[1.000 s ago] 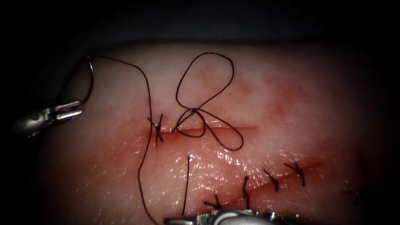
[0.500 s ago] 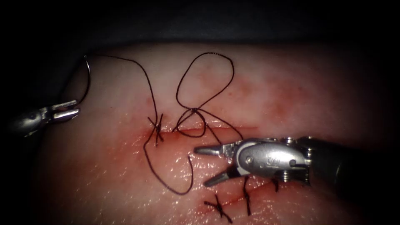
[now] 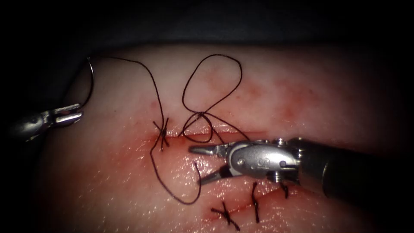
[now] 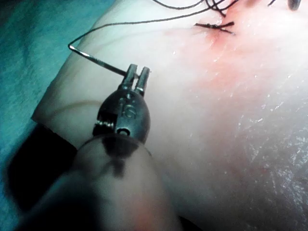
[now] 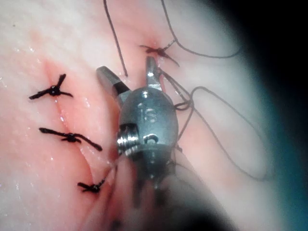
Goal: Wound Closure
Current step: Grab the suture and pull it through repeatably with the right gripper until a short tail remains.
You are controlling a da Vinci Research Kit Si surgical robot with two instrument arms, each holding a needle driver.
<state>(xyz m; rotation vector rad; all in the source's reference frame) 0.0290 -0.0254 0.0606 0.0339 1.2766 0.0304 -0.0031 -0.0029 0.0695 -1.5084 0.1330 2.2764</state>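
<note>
Now the left end effector (image 3: pixel 71 114) grips the needle (image 3: pixel 89 84), arcing upward off the tissue (image 3: pixel 302 95); the right end effector (image 3: pixel 199 165) gapes empty, pointing left beside the thread (image 3: pixel 195 172).

Wet glossy tissue (image 3: pixel 276 90), seemingly metal needle (image 4: pixel 98 62)

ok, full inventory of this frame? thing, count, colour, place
Pale pink pork-belly tissue: one, on teal drape.
Open cut: one, reddish, mid-tissue, one knot at its left end.
Stitched cut: one, below the open one, dark knots across it.
Curved steel needle: one, silver, far left, out of the tissue.
Dark thread: one strand, from the needle's tail, looping over the open cut.
Red fluid: sheen around both cuts.
Left hand: shut on the needle near its tip end.
Right hand: jaws open, holding nothing, just below the open cut, thread end between them.
</note>
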